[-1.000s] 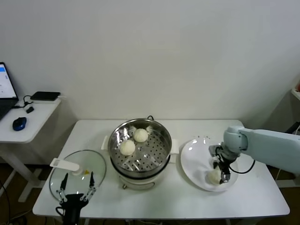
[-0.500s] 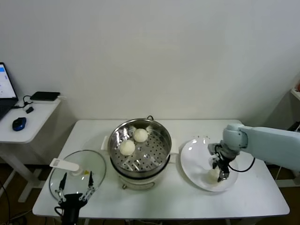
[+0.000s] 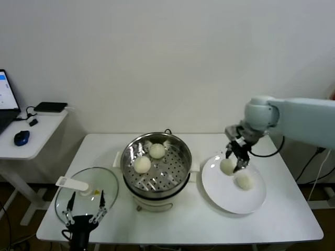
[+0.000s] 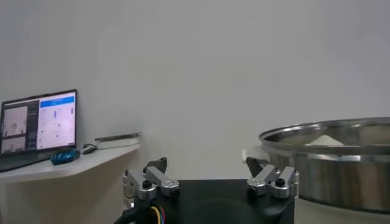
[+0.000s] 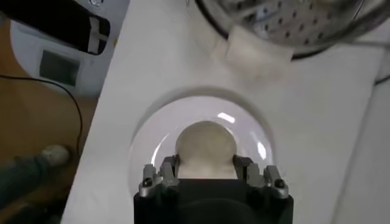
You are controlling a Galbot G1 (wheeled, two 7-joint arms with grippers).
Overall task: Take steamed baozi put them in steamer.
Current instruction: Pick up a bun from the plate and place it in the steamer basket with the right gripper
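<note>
The right claw [image 3: 234,158] is clamped on one baozi [image 3: 227,166], lifted above the white plate [image 3: 220,196] just beside the steamer [image 3: 180,154]. I count four buns: two in the steamer's tray, one held, one lying on the plate. So roughly half looks done. The left claw [image 3: 84,208] hangs apart, idle, at the worktop's [image 3: 172,222] near edge, over the glass lid [image 3: 107,183] on the steamer's other side.

Steamer [image 3: 156,167] sits mid-counter [image 3: 282,219] with two baozi [image 3: 142,164] inside, lid [image 3: 86,194] to its left, plate [image 3: 230,201] to its right carrying one bun [image 3: 243,181], another [image 3: 227,166] held in the right pincer [image 3: 235,157] above it.
</note>
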